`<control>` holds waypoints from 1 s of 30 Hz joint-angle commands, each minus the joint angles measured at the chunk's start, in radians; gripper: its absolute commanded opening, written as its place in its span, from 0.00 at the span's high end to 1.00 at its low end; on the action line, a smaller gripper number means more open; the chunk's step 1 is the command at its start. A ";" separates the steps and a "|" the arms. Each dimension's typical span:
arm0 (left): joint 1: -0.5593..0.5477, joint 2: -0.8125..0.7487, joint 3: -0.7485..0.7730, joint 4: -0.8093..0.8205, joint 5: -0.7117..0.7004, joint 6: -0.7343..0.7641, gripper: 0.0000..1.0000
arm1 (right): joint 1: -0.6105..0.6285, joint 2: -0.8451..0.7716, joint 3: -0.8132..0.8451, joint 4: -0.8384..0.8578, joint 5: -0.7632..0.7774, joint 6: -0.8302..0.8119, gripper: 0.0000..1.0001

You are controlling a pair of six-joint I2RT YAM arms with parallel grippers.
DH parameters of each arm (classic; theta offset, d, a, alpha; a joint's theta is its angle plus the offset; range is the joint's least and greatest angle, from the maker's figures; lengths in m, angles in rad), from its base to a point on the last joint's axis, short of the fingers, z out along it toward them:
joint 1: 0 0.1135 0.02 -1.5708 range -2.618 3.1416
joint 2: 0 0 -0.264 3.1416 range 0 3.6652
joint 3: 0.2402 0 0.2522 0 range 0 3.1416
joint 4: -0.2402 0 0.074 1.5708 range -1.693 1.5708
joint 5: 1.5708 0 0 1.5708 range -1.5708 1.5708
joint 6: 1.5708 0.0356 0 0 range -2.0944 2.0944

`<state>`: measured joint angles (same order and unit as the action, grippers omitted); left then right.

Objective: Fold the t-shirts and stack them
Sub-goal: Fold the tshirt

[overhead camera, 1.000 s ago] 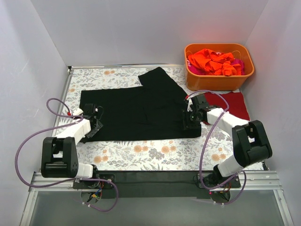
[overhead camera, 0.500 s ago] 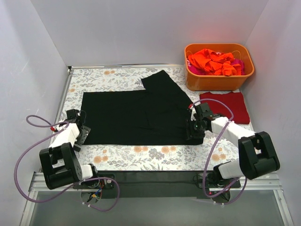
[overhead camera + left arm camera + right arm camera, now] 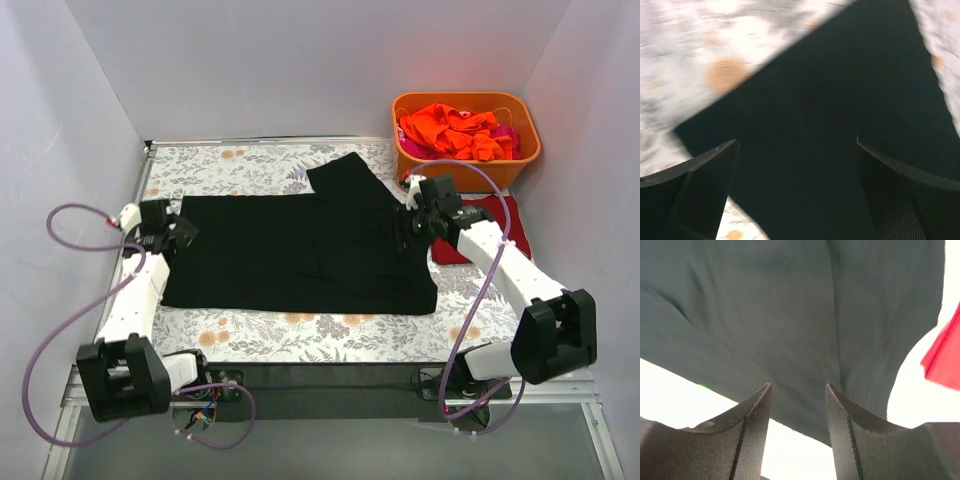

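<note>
A large black t-shirt (image 3: 300,250) lies spread flat on the floral tablecloth (image 3: 250,160). My left gripper (image 3: 175,228) hovers over its left edge, jaws wide open and empty. In the left wrist view the gripper (image 3: 795,142) has black fabric (image 3: 840,100) under it. My right gripper (image 3: 410,222) is over the shirt's right edge, partly open and empty. In the right wrist view the gripper (image 3: 797,386) has the black shirt (image 3: 765,315) below it. A dark red t-shirt (image 3: 503,212) lies folded at the right, partly hidden by my right arm, and shows in the right wrist view (image 3: 945,360).
An orange plastic tub (image 3: 450,175) stands at the back right, holding crumpled orange shirts (image 3: 455,130) and a pink one (image 3: 505,135). White walls close in the left, back and right sides. Purple cables loop beside both arms.
Both grippers have risen higher above the shirt, left over its left edge, right over its right edge. The shirt lies flatter and reaches nearer.
</note>
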<state>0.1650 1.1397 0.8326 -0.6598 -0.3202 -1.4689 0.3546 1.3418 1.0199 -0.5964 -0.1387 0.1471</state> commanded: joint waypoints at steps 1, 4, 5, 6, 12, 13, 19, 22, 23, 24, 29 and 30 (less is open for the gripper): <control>-0.111 0.119 0.119 0.153 0.041 0.096 0.09 | 0.003 0.095 0.117 0.056 -0.022 -0.044 0.54; -0.151 0.276 0.195 0.184 0.017 0.116 0.09 | 0.006 0.164 0.173 0.093 -0.010 -0.053 0.55; -0.151 0.316 0.236 0.195 0.007 0.119 0.09 | 0.004 0.181 0.187 0.099 -0.009 -0.053 0.55; -0.151 0.378 0.256 0.201 -0.005 0.122 0.10 | 0.004 0.197 0.201 0.118 -0.010 -0.060 0.55; -0.153 0.558 0.310 0.223 -0.074 0.128 0.10 | 0.007 0.310 0.264 0.175 -0.002 -0.093 0.55; -0.151 0.566 0.306 0.227 -0.076 0.124 0.10 | 0.006 0.332 0.266 0.191 0.008 -0.095 0.55; -0.151 0.612 0.249 0.241 -0.118 0.082 0.10 | 0.009 0.428 0.276 0.234 0.022 -0.109 0.56; -0.147 0.627 0.220 0.201 -0.146 0.032 0.10 | 0.018 0.471 0.266 0.237 0.027 -0.110 0.56; -0.128 0.626 0.209 0.183 -0.149 0.021 0.10 | 0.021 0.482 0.263 0.237 0.024 -0.109 0.56; -0.118 0.627 0.195 0.181 -0.142 0.013 0.10 | 0.024 0.499 0.255 0.236 0.015 -0.106 0.56; -0.052 0.626 0.113 0.178 -0.120 -0.001 0.10 | 0.046 0.523 0.206 0.222 -0.004 -0.069 0.56; -0.045 0.626 0.105 0.177 -0.122 0.001 0.10 | 0.050 0.523 0.195 0.218 -0.004 -0.061 0.56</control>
<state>0.0750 1.7451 1.0096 -0.4229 -0.4252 -1.4380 0.3885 1.8664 1.2385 -0.3874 -0.1303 0.0616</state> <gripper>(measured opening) 0.898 0.442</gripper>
